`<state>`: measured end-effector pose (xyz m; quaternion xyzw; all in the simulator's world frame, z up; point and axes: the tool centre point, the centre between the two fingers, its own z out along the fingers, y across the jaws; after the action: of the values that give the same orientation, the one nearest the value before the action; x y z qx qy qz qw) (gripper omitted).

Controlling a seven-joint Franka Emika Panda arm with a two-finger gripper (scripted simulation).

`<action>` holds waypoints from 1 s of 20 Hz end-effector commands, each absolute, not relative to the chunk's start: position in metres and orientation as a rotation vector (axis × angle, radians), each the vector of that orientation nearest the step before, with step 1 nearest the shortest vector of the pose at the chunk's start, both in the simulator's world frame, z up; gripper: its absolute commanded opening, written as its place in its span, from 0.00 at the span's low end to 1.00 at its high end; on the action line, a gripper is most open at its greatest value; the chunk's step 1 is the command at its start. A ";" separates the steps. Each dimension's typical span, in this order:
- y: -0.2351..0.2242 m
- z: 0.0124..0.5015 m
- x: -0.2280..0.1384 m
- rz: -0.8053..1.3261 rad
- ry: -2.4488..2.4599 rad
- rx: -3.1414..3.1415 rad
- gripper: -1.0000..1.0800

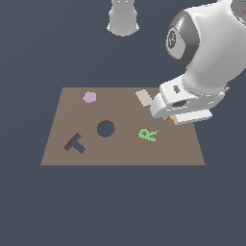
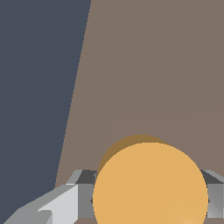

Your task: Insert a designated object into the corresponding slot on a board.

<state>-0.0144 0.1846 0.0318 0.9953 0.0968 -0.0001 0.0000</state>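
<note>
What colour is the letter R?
Green. The letter R shows best in the exterior view.

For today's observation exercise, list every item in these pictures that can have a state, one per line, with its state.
Orange disc: between the fingers, over the board, not in any cutout.
Gripper: down by the board's far corner at the exterior view's right; whether it clamps the disc is unclear.
Round hole: empty.
T-shaped cutout: empty.
Green letter R: lying flat on the board.
Pink pentagon: lying flat on the board.
</note>
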 end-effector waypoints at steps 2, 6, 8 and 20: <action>0.184 0.033 0.000 0.001 0.122 3.140 0.00; 0.179 0.033 0.020 0.001 -0.133 3.139 0.00; 0.175 0.034 0.031 0.001 -0.277 3.130 0.00; 0.129 0.036 0.088 0.002 -1.154 2.924 0.00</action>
<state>0.0814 0.1364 0.0354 0.9432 -0.3322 0.0003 -0.0006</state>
